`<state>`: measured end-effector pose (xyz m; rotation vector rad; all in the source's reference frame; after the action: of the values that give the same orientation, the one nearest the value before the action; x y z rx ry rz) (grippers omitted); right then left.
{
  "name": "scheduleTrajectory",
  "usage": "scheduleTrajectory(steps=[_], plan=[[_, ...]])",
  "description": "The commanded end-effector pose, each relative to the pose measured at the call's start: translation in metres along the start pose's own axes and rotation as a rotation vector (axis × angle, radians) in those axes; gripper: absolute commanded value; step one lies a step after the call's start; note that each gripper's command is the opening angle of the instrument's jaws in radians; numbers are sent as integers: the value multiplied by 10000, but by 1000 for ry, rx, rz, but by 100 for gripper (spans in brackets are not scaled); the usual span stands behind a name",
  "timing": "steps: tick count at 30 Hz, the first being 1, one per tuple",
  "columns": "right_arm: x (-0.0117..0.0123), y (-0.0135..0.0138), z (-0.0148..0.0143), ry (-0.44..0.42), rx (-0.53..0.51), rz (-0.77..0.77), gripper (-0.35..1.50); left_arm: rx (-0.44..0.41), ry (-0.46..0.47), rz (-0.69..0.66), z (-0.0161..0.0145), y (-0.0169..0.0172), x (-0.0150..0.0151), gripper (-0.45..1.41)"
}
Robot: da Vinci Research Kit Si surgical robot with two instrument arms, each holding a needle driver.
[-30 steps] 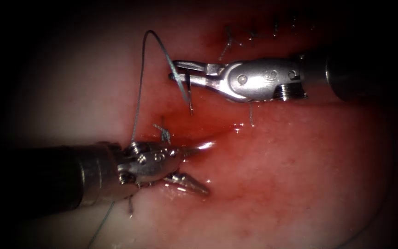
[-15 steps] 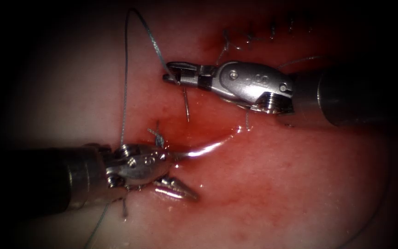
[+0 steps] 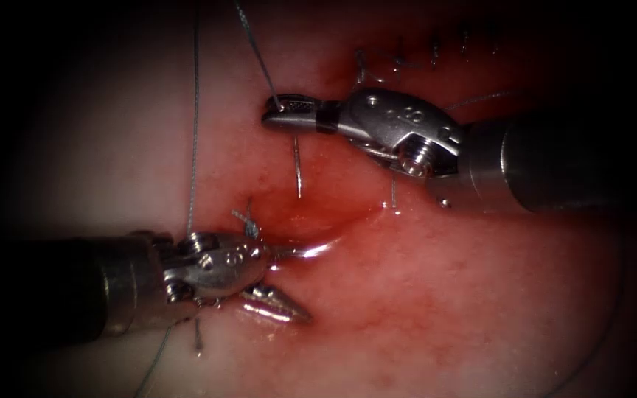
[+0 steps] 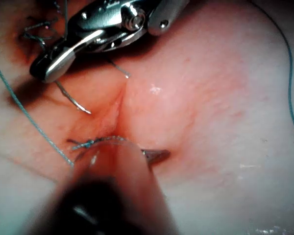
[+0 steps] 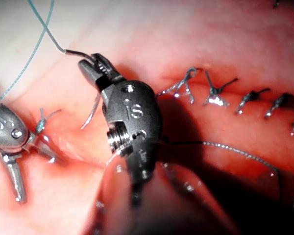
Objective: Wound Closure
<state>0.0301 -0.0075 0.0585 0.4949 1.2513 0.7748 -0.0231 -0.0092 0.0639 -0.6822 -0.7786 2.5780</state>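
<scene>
My right tool (image 3: 270, 114) is shut on the curved needle (image 3: 298, 166) close to its thread end. The needle hangs down with its tip just over the red, wet tissue (image 3: 444, 280) beside the open cut (image 3: 333, 225). I cannot tell whether the tip touches. The right wrist view has these jaws (image 5: 88, 63) and the needle (image 5: 90, 112) up close. Thread (image 3: 195, 110) rises from the needle's tail, leaves the picture and drops past my left tool (image 3: 307, 284). That tool is open and holds nothing. One jaw lies in the cut and the other rests on the tissue.
A tied knot with short cut ends (image 3: 248, 220) sits just beyond the left tool's wrist. A row of finished stitches (image 3: 407, 57) closes a separate line beyond the right tool, and shows as dark knots (image 5: 215, 93) in the right wrist view. Red fluid pools in the open cut.
The right tool has rolled on its wrist and turned the needle to hang straighter. The thread loop has risen out of the top. The left tool has slid slightly left.
</scene>
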Motion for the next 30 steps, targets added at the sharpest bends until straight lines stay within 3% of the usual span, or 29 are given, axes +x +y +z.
scheduleTrajectory(steps=[1,23,30], plan=[[-2,0,9,1,2,3,-35,-1,-1,0,9,-1,2,83],[-16,-35,9,-74,148,142,-35,-2,-5,3,6,-2,1,83],[-30,-51,9,-108,181,306,-35,-5,-4,-2,4,-3,1,83]])
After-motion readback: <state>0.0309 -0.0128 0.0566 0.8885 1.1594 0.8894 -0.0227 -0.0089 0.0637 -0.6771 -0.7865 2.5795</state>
